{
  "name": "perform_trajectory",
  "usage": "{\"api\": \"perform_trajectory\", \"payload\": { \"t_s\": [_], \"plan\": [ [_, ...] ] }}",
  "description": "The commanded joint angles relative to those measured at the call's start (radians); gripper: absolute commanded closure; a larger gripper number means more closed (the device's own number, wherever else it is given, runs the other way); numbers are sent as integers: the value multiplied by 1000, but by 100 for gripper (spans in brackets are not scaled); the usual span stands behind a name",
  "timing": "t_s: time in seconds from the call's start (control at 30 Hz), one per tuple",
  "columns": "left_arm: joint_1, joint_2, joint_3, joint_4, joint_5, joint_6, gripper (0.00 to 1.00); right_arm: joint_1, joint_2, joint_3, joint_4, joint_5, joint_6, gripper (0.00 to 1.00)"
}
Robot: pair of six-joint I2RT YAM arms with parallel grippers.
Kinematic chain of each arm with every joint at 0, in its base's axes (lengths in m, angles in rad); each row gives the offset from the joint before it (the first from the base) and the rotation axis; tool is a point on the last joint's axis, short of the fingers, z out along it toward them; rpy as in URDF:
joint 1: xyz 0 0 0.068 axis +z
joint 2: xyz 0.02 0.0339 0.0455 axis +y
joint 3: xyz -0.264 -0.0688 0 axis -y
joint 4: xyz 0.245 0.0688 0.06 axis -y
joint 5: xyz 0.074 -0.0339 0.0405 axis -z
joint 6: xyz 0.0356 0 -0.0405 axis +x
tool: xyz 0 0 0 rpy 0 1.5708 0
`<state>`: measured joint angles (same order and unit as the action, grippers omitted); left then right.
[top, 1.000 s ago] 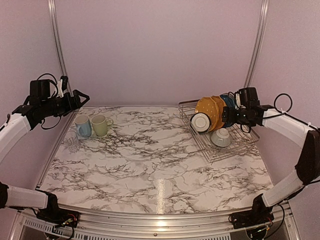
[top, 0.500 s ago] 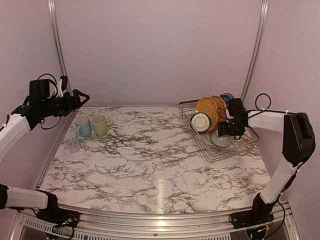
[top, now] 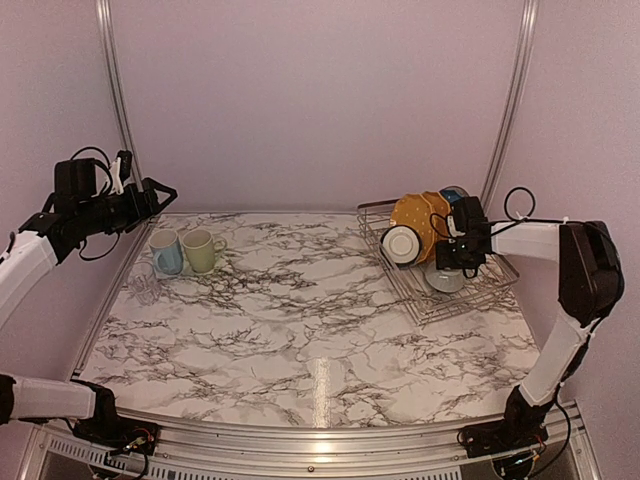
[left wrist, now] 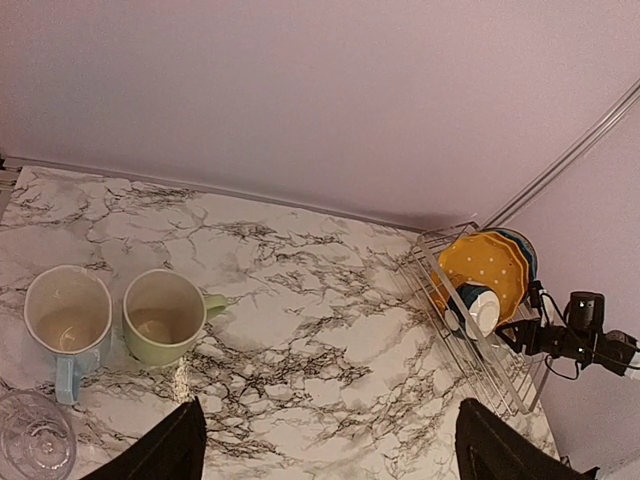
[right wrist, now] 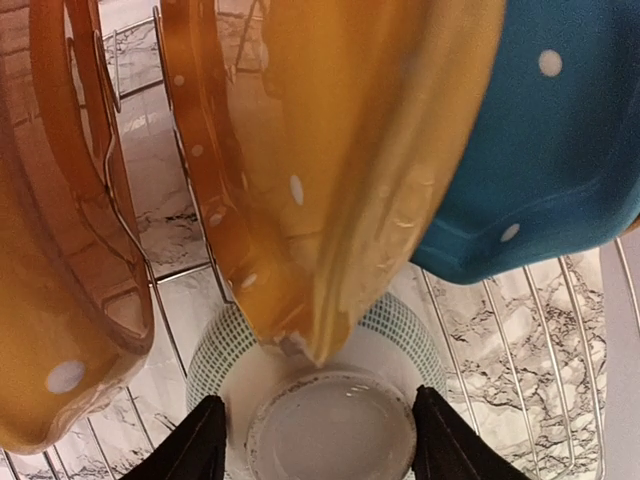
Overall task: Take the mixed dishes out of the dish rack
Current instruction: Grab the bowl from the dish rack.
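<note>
The silver wire dish rack (top: pixel 472 294) stands at the back right. In it are upright mustard-yellow dotted plates (top: pixel 421 220), a blue dotted plate (top: pixel 455 196) behind them, a small dish with a white base (top: pixel 402 243) and an upturned white bowl (top: pixel 443 278). My right gripper (top: pixel 452 260) is open, low over that bowl; in the right wrist view its fingers (right wrist: pixel 205 445) straddle the bowl's foot (right wrist: pixel 330 430) under the yellow plates (right wrist: pixel 330 150). My left gripper (top: pixel 160 190) is open and empty, raised at the far left above the light-blue mug (top: pixel 166 252), pale-green mug (top: pixel 201 250) and clear glass (top: pixel 143 288).
The marble table (top: pixel 300 320) runs between the mugs and the rack. The left wrist view shows both mugs (left wrist: pixel 160 315), the glass (left wrist: pixel 35 440) and the rack (left wrist: pixel 480 350) far right. Purple walls close in behind and at both sides.
My right gripper has come down and left from beside the plates' tops to just over the upturned bowl in the rack. The left arm has barely moved.
</note>
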<state>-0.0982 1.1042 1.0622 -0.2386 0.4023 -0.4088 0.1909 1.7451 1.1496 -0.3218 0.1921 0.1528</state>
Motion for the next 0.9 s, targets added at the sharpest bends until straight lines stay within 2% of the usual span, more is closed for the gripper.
{"api": "perform_trajectory", "payload": {
  "t_s": [0.0, 0.1, 0.23, 0.33, 0.87],
  "plan": [
    [-5, -20, -12, -7, 11, -5, 11, -5, 4, 15, 26, -1, 1, 37],
    [-6, -11, -12, -2, 14, -10, 12, -6, 7, 19, 25, 2, -4, 39],
    [-13, -10, -20, 10, 15, -20, 11, -5, -1, 13, 24, -3, -1, 53],
    [-16, -5, -35, 29, 18, -32, 11, -5, -21, -2, 26, -4, 1, 58],
    [-79, 95, -16, 98, 30, -62, 11, -5, -247, -133, 85, -78, 27, 77]
  ]
}}
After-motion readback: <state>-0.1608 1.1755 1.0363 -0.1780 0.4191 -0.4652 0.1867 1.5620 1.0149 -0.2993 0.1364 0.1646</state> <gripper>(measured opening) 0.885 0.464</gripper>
